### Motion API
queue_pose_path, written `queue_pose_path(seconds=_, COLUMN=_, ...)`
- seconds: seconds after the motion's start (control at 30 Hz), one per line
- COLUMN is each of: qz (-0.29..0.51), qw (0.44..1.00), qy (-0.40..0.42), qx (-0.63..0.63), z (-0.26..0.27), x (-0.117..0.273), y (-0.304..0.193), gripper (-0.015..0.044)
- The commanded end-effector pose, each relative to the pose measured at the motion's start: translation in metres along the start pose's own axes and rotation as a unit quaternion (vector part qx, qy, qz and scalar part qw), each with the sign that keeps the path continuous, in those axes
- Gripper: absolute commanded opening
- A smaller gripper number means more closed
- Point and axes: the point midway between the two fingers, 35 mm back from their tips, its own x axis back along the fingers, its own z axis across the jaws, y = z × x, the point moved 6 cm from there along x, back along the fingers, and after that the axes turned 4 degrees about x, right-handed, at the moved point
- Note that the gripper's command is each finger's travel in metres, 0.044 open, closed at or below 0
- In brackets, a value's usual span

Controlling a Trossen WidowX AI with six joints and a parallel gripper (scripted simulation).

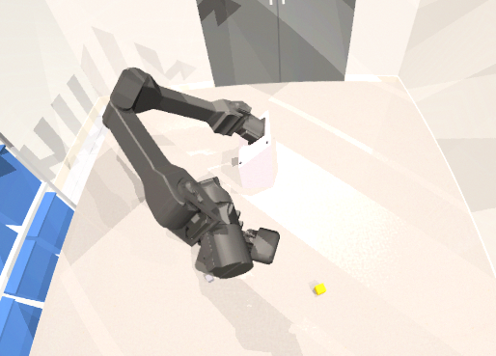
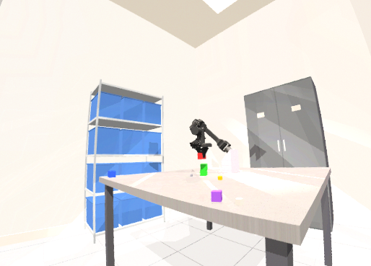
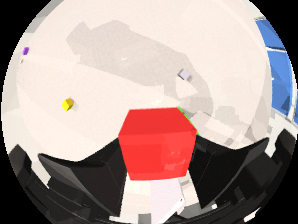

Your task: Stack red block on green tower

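The red block (image 3: 157, 144) fills the lower centre, clamped in the gripper (image 3: 157, 163). A green sliver (image 3: 185, 112) shows behind its upper right corner. A small yellow cube (image 3: 67, 104) lies at left.

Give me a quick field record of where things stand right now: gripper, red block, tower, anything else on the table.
gripper: shut on the red block, raised above the table
red block: held in the air, above the green tower, a pale gap between them in the exterior view
green tower: upright on the table
alignment: wrist view shows only a green sliver behind the block's far right corner
other blocks: yellow, purple, blue, all apart from the tower
stack status: not yet placed
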Motion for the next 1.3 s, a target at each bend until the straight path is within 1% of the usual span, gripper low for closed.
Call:
queue_pose_path(seconds=0.0, qz=0.000, qw=1.000, qy=-0.002, qx=0.002, z=-0.014, x=-0.001, y=-0.011, gripper=0.0000)
queue_pose_path(seconds=0.47, qz=0.000, qw=1.000, qy=-0.003, qx=0.002, z=-0.051, x=-0.005, y=-0.053, gripper=0.0000)
queue_pose_path(seconds=0.7, qz=0.000, qw=1.000, qy=-0.003, qx=0.002, z=-0.051, x=-0.012, y=-0.053, gripper=0.0000)
queue_pose_path(seconds=0.93, qz=0.000, qw=1.000, qy=-0.004, qx=0.002, z=-0.052, x=-0.037, y=-0.053, gripper=0.0000)
queue_pose_path(seconds=1.27, qz=0.000, qw=1.000, qy=-0.004, qx=0.002, z=-0.052, x=-0.037, y=-0.053, gripper=0.0000)
